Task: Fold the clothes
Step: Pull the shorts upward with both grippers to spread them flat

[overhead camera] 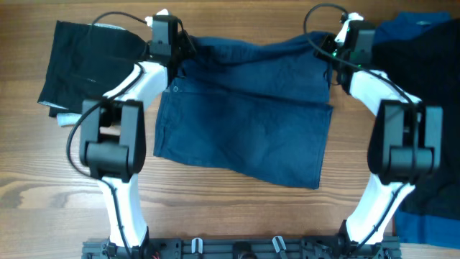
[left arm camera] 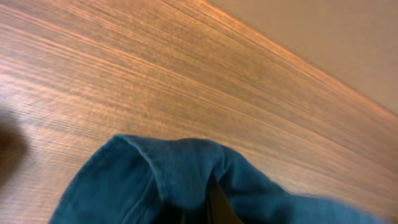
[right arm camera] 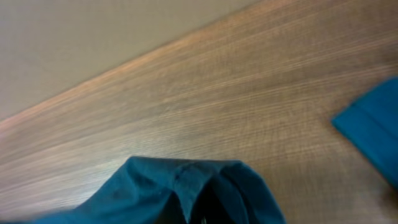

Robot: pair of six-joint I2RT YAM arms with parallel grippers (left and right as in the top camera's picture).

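Observation:
A dark navy garment (overhead camera: pixel 244 115) lies spread across the middle of the table, with a small pale button (overhead camera: pixel 176 88) near its left edge. My left gripper (overhead camera: pixel 178 49) is shut on its far left corner, and the bunched cloth fills the bottom of the left wrist view (left arm camera: pixel 180 186). My right gripper (overhead camera: pixel 338 54) is shut on its far right corner, where the cloth folds up in the right wrist view (right arm camera: pixel 186 186). The dark fingertips show at the bottom edge of both wrist views. A folded black garment (overhead camera: pixel 83 65) lies at the far left.
A pile of black and brighter blue clothes (overhead camera: pixel 431 108) covers the right side of the table, and a blue corner shows in the right wrist view (right arm camera: pixel 373 124). Bare wooden tabletop (overhead camera: pixel 230 208) lies in front of the navy garment.

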